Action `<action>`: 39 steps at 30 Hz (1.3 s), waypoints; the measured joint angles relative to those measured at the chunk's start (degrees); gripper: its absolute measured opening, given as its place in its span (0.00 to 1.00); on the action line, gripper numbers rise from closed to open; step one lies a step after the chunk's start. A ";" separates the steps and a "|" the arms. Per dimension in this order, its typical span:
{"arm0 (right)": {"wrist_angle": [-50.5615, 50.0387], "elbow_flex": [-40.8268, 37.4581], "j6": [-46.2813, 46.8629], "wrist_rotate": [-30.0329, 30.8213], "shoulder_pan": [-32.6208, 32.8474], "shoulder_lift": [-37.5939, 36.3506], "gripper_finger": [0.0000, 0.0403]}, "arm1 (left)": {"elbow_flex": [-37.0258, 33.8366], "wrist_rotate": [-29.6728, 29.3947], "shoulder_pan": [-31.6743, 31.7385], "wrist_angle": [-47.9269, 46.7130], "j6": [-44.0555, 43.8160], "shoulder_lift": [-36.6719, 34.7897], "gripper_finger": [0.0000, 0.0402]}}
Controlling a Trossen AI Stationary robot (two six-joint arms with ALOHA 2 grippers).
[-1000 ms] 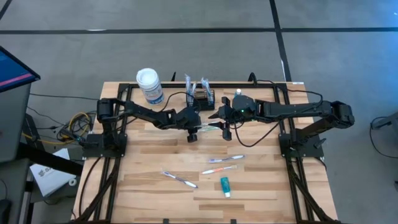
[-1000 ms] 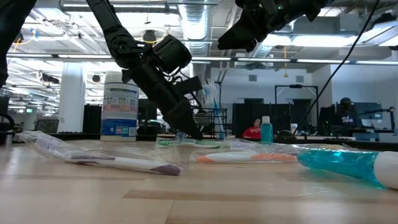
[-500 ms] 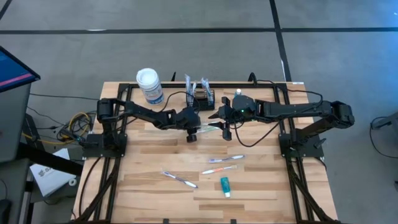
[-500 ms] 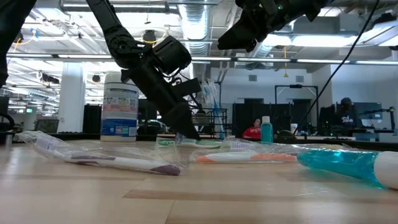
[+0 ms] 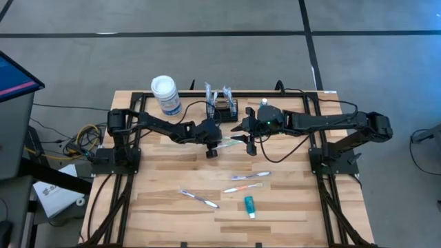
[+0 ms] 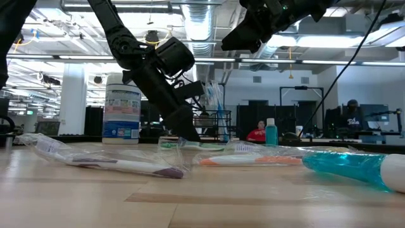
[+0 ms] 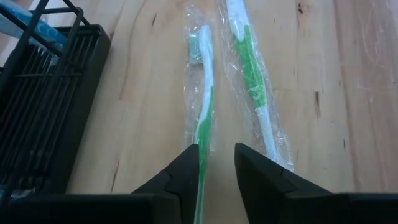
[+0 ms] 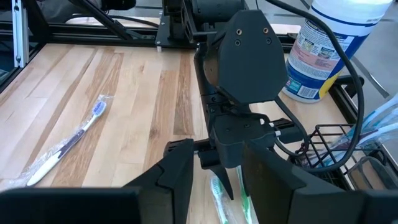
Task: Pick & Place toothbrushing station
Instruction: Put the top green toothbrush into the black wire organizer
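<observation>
- The left claw (image 5: 219, 142) is reaching down to the wooden surface (image 5: 158, 193) near its centre, its two fingers (image 7: 183, 171) slightly spread and straddling the handle of a wrapped green toothbrush (image 7: 204, 106); whether they are gripping it cannot be told.
- A second wrapped green toothbrush (image 7: 252, 78) is lying just beside the first, roughly parallel to it.
- The black wire-mesh basket (image 5: 223, 107) is sitting at the 12 o'clock edge of the surface, close behind the left claw, with wrapped toothbrushes (image 5: 209, 90) standing up out of it.
- From the left wrist camera, the basket's wall (image 7: 37, 118) is showing just beside the green toothbrushes, apart from them.
- The right claw (image 5: 249, 142) is hanging above the surface just to the 3 o'clock side of the left claw, fingers (image 8: 177, 168) spread and holding nothing.
- A white-lidded canister with a blue label (image 5: 165, 94) is standing at the 11 o'clock side of the surface, near the basket.
- A wrapped orange toothbrush and a wrapped white and purple-blue one are lying toward 6 o'clock from the claws, well apart from the basket.
- A wrapped purple toothbrush (image 5: 199, 198) and a teal tube (image 5: 249, 206) are lying nearer the 6 o'clock edge.
- In the low camera, a person (image 6: 257, 133) is sitting far off in the room beyond the surface.
</observation>
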 joint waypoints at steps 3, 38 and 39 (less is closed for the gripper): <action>0.01 0.00 0.00 0.00 0.00 0.00 0.31 | 0.00 -0.01 0.00 -0.19 0.02 -0.02 0.16; -0.09 0.02 0.00 0.00 0.00 0.00 0.31 | 0.00 -4.31 -1.84 1.42 1.84 -2.44 0.05; -0.11 0.02 0.00 0.00 0.02 0.00 0.31 | 0.00 -4.29 -1.84 1.42 1.86 -2.35 0.06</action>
